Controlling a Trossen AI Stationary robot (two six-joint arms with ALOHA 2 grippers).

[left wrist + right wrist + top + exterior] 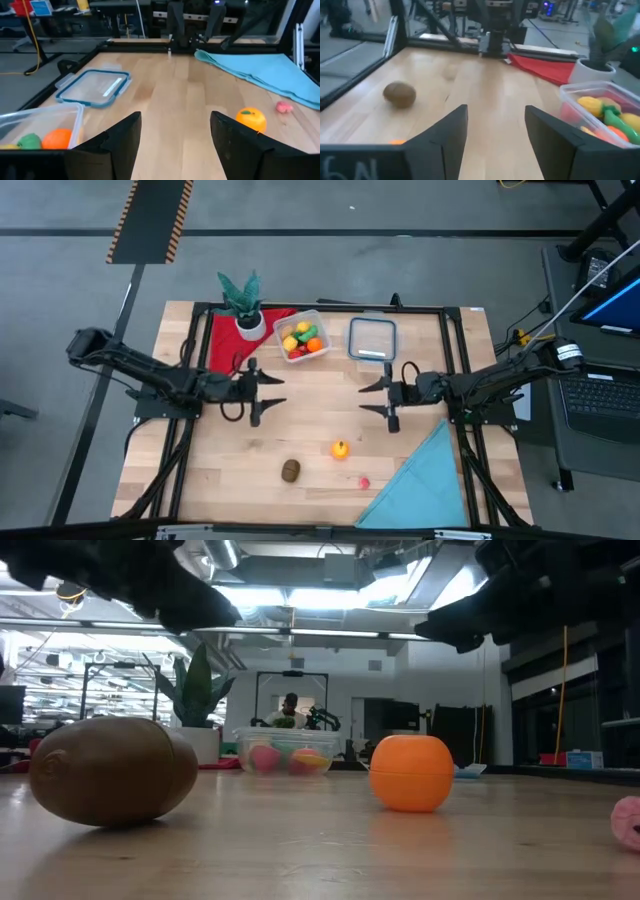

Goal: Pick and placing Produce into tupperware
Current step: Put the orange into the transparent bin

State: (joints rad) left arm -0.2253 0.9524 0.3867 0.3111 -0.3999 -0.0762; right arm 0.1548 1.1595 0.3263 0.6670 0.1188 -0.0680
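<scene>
both grippers, left point(268, 393) and right point(377, 398), were held open and empty above mid-table; the orange point(340, 449), kiwi point(290, 470) and pink piece point(363, 482) lay near the front edge, well apart from the part-filled container point(303, 336); each was judged best approached from above.

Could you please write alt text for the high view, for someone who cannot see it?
Both open grippers, left gripper and right gripper, hover empty above a wooden table; a tupperware holds produce, while three pieces lie loose.

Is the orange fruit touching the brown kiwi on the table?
Apart. The high view shows bare wood between the orange fruit and the brown kiwi; the low view shows the same gap.
</scene>
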